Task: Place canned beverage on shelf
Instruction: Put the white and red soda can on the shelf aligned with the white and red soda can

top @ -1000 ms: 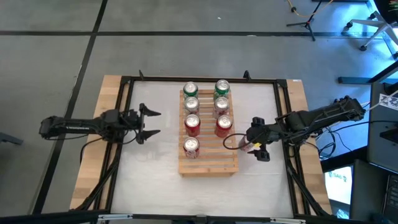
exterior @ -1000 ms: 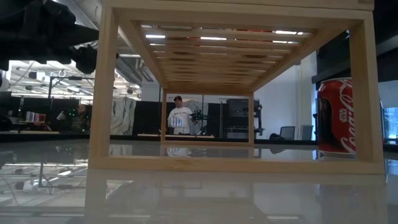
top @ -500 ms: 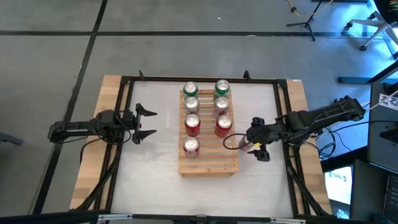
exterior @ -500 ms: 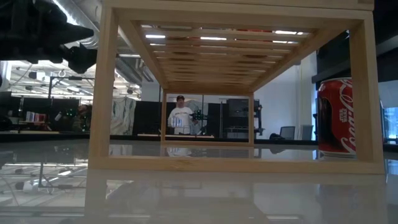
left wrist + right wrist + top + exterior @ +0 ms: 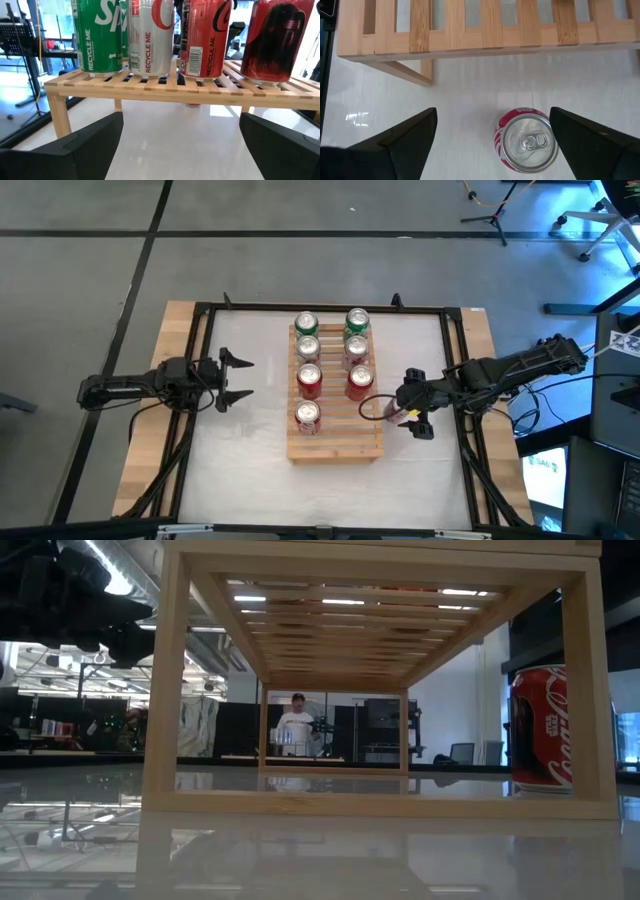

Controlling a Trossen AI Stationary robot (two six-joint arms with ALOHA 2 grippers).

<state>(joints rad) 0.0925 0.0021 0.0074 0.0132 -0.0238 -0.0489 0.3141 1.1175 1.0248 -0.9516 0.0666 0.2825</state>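
Right wrist view showed us the red can upright on the surface just beside the shelf, between the right gripper's open jaws; closing and lifting looked next. Left gripper waited open.

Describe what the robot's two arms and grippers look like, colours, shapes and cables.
Both arms are slim, black, jointed tubes. The left gripper and right gripper each end in two dark, pointed, wedge-shaped fingers. Thin black cables trail from each arm. A small yellow patch shows on the right gripper.
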